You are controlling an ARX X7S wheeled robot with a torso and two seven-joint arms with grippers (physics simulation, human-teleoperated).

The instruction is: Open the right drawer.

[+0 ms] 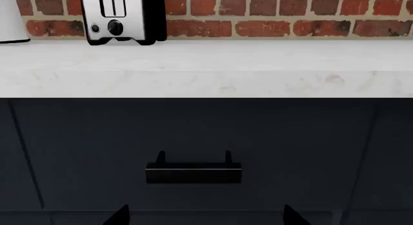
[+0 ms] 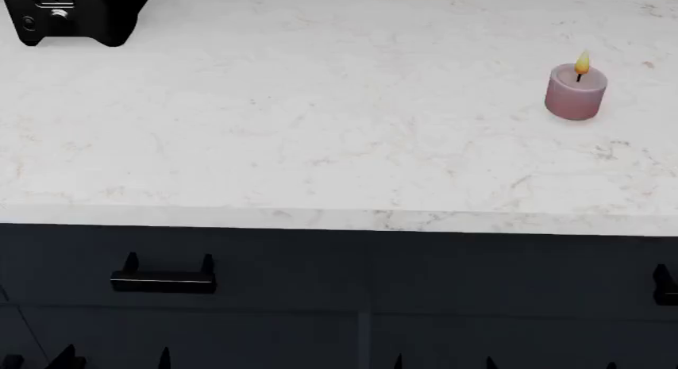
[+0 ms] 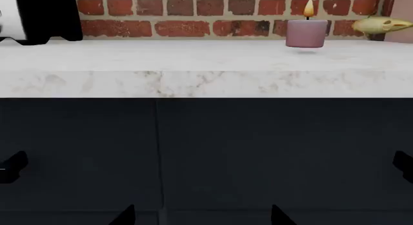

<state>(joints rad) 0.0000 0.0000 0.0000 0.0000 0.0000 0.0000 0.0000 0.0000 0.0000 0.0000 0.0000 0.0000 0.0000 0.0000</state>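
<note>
The right drawer is a flat dark navy front under the white counter, right of a vertical seam, and it sits flush and shut. Only the end of its black bar handle shows at the head view's right edge. The right wrist view faces this front, with the handle end at the frame's edge. My right gripper is open and empty, a little back from the front near the seam; its tips show in the head view. My left gripper is open and empty, facing the left drawer's handle.
The white marble counter overhangs the drawers. A lit pink candle stands on it at the right, a toaster at the back left. A red brick wall runs behind. The left drawer's handle shows at the left.
</note>
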